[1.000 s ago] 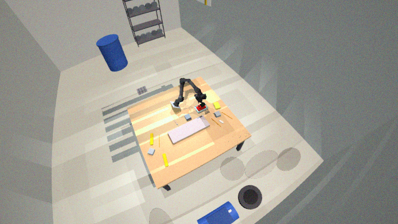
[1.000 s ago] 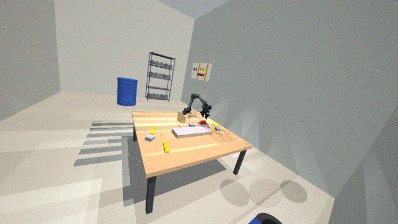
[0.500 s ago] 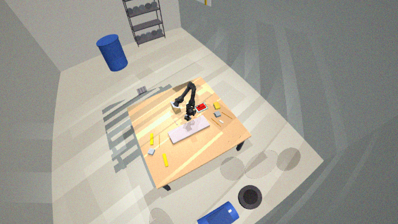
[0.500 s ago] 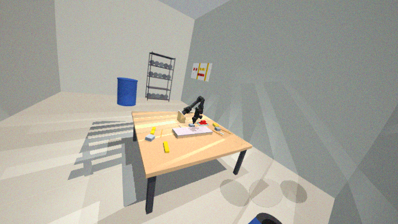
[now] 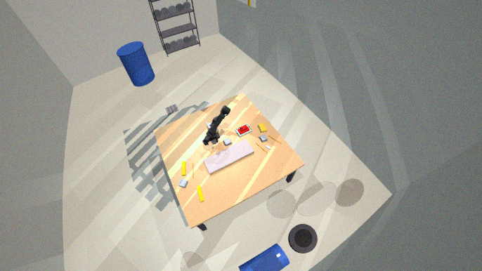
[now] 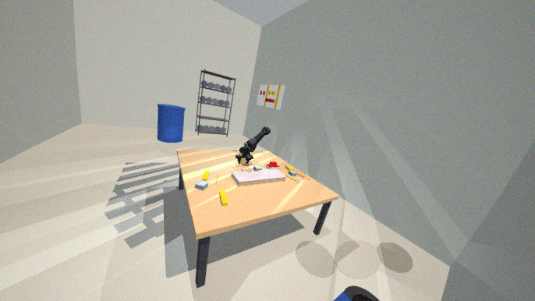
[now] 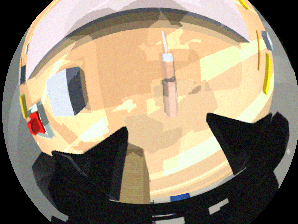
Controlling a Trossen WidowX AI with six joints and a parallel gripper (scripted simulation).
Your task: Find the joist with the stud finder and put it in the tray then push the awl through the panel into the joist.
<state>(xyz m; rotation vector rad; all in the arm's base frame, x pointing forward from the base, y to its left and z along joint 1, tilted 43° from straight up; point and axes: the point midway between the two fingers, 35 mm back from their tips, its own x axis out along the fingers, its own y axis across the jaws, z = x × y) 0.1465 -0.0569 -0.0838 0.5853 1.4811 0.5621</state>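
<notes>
Pale orange table (image 5: 246,182) striped with lighter bands of sun, on dark legs. At its middle a lilac-white panel (image 5: 228,156). The stud finder (image 5: 243,130) is bright red in a light grey tray (image 5: 249,127). The arm (image 5: 215,127) is black. In the wrist view, upper centre, the awl (image 7: 169,83) shows a pinkish-brown handle and a pale tip. Yellow blocks (image 5: 199,193) and small grey-blue ones (image 5: 183,182) dot the left. Upper left, a deep blue barrel (image 5: 135,63)
</notes>
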